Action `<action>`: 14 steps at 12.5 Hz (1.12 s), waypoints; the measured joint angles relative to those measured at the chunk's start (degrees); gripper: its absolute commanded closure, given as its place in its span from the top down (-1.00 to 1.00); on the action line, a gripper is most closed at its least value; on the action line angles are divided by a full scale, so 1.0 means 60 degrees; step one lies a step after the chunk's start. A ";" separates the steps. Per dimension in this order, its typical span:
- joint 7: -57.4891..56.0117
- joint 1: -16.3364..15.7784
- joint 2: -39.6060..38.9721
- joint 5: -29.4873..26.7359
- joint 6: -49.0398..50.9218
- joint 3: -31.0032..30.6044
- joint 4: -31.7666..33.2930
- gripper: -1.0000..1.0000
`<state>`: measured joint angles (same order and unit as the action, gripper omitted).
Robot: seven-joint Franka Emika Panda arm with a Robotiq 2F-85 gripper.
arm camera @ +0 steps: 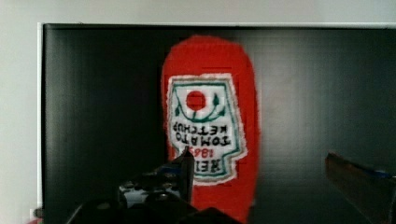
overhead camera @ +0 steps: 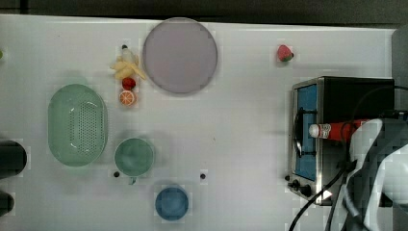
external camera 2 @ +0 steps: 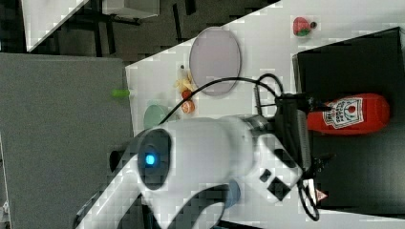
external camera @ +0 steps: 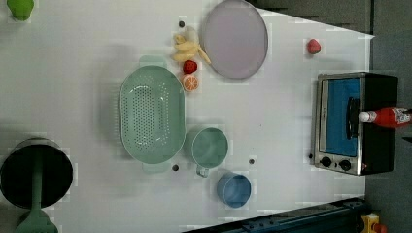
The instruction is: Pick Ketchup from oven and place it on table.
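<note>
The ketchup is red with a white cap and a white label edged green, bearing a red dot. The oven is black on top, its door glass blue. At eleven o'clock in the top view, the plate looks pale purple, perhaps grey. The table is white.

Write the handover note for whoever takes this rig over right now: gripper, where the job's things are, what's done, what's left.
Gripper: open, holding nothing, poised over the ketchup bottle with the left finger over it and the right one clear of it in the wrist view.
Ketchup bottle: lying on its side on the black top of the oven, white cap pointing toward the oven's glass door.
Table: bare white stretch between the oven and the bowls.
Done: arm brought over the bottle.
Left: close on the bottle, lift it off the oven, set it on the table.
</note>
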<state>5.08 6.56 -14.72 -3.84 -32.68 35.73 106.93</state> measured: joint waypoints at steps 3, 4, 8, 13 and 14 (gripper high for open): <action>0.0009 0.0252 -0.0599 -0.0532 -0.0196 -0.0084 -0.0168 1.00; 0.0014 0.0230 -0.0660 -0.0634 -0.0308 -0.0098 -0.0159 1.00; 0.0001 0.0156 -0.1135 -0.0614 -0.1166 -0.0177 -0.0093 1.00; -0.0002 0.0205 -0.1203 -0.0989 -0.1362 -0.0014 0.0233 0.27; 0.0020 0.0253 -0.1191 -0.1046 -0.1389 -0.0009 0.0242 0.27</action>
<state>5.20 8.08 -21.86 -10.12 -41.01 35.67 108.38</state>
